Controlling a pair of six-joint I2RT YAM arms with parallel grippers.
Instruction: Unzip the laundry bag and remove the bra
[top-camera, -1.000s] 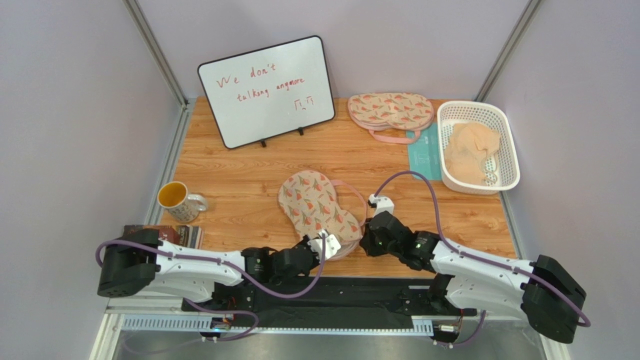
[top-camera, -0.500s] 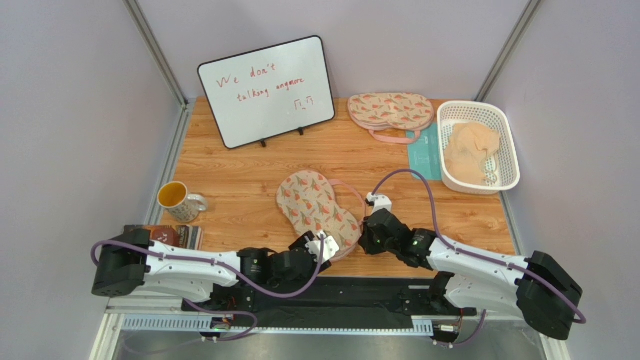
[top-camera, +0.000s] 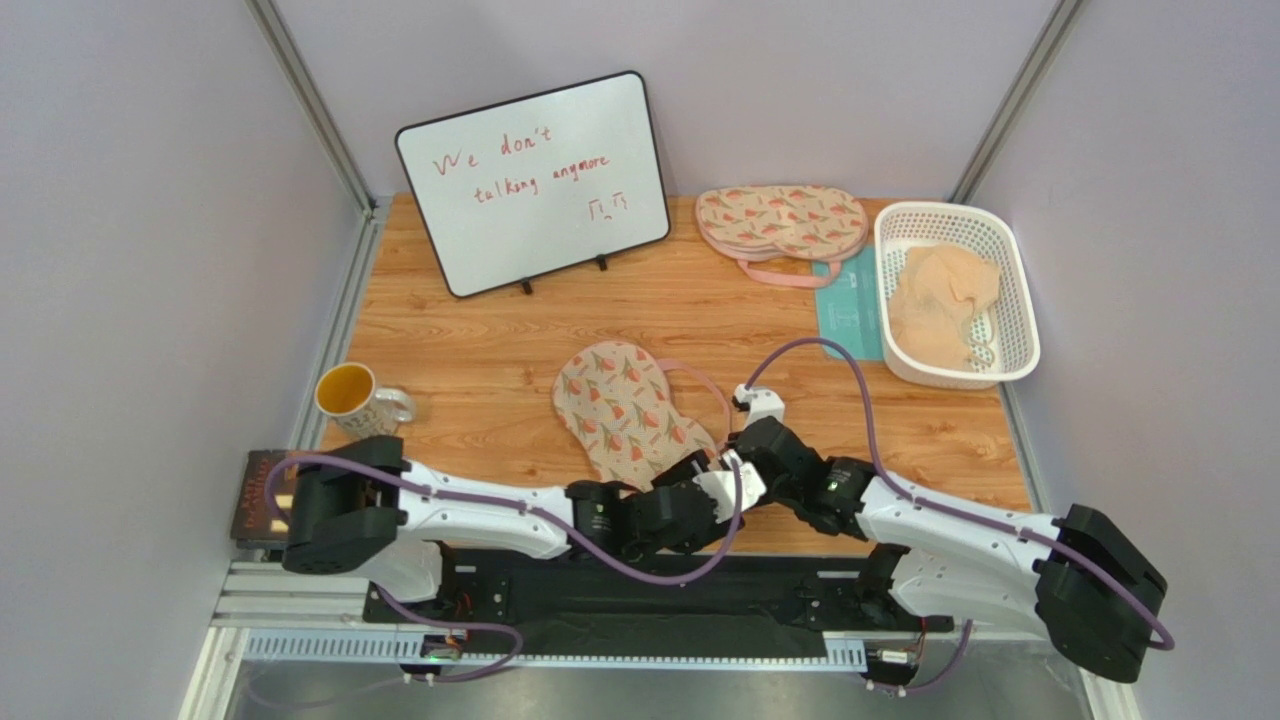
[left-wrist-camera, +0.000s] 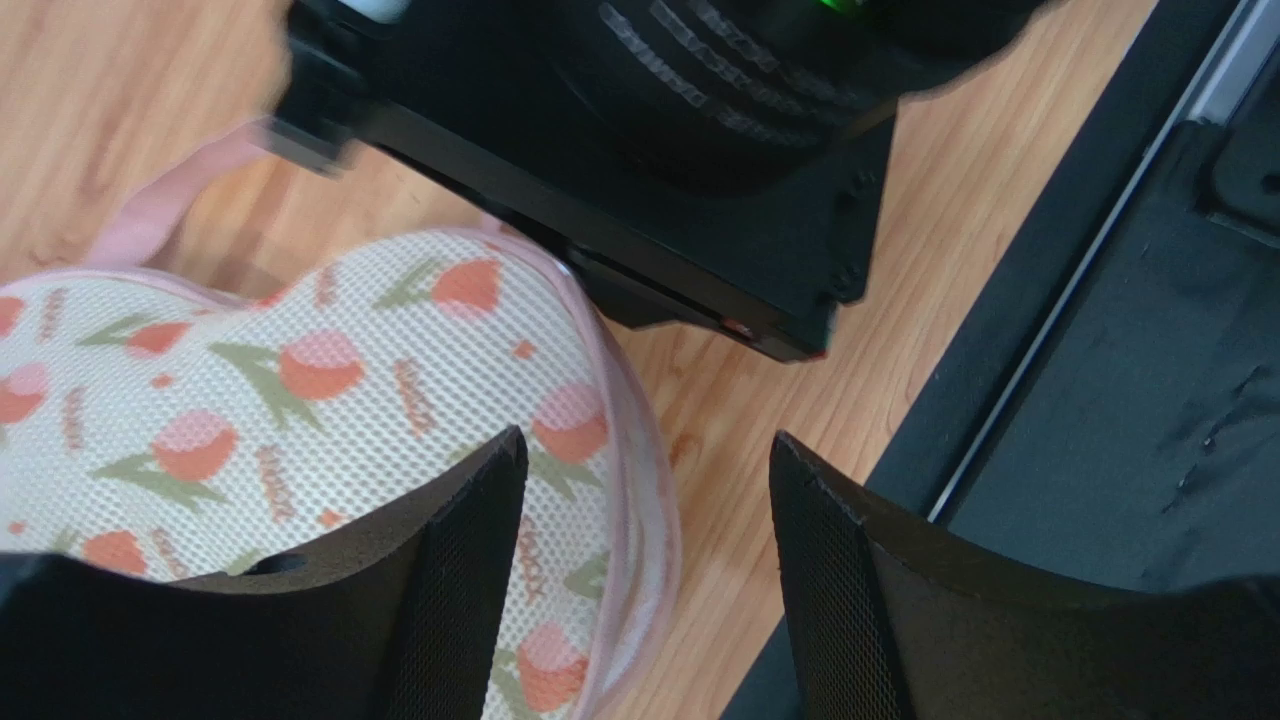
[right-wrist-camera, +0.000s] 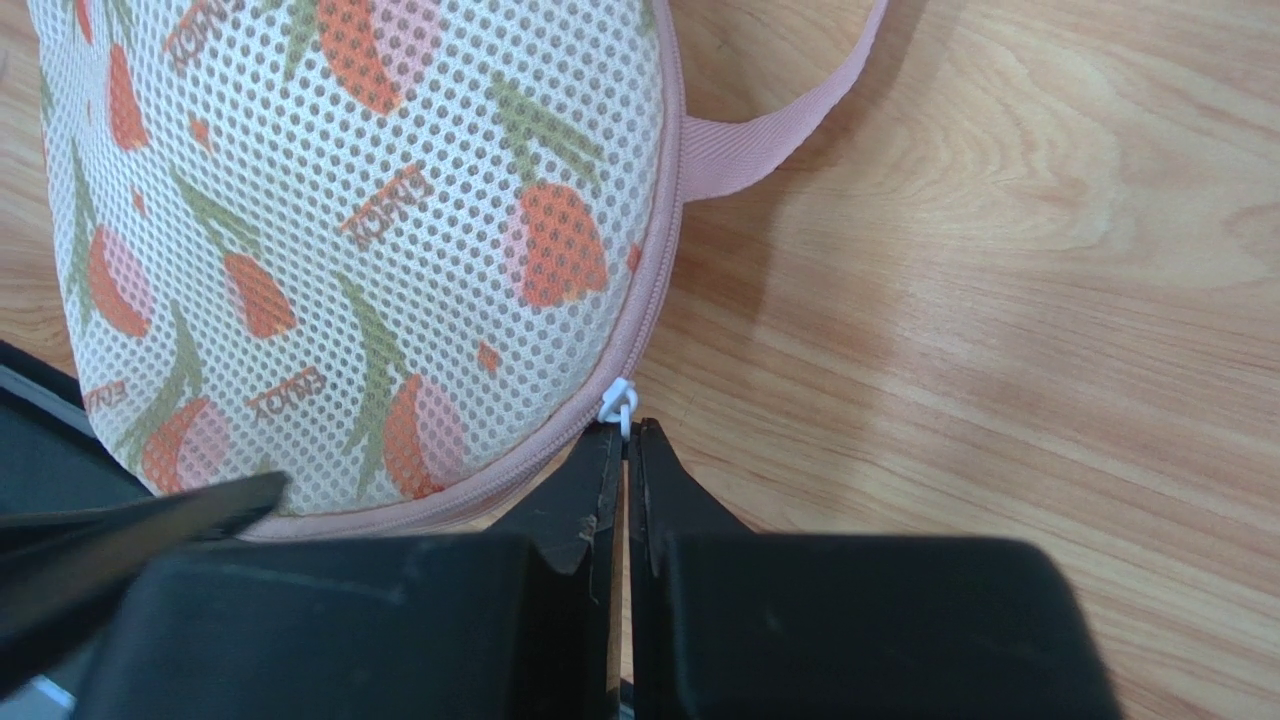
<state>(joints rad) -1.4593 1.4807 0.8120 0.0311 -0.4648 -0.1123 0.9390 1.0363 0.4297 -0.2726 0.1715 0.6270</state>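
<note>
The laundry bag (top-camera: 628, 413) lies flat on the wooden table, cream mesh with orange-red flowers and pink trim. Its pink loop strap (right-wrist-camera: 781, 143) trails off its far side. My right gripper (right-wrist-camera: 627, 432) is shut on the small white zipper pull (right-wrist-camera: 618, 402) at the bag's near right edge, where the zipper looks closed. My left gripper (left-wrist-camera: 649, 570) is open, its jaws straddling the bag's pink edge (left-wrist-camera: 639, 495) just beside the right gripper (top-camera: 733, 455). Nothing is pinched between the left fingers. The bra is hidden.
A second printed pouch (top-camera: 781, 222) lies at the back. A white basket (top-camera: 1010, 285) with pale peach fabric (top-camera: 939, 308) stands back right. A whiteboard (top-camera: 534, 180) stands back left, with a yellow mug (top-camera: 353, 398) and a book (top-camera: 259, 495) at the left edge. A black rail (left-wrist-camera: 1142, 390) runs along the table's front.
My left gripper has opened and slid right along the bag's near edge, up against the right gripper. The right gripper has stayed shut at the zipper pull.
</note>
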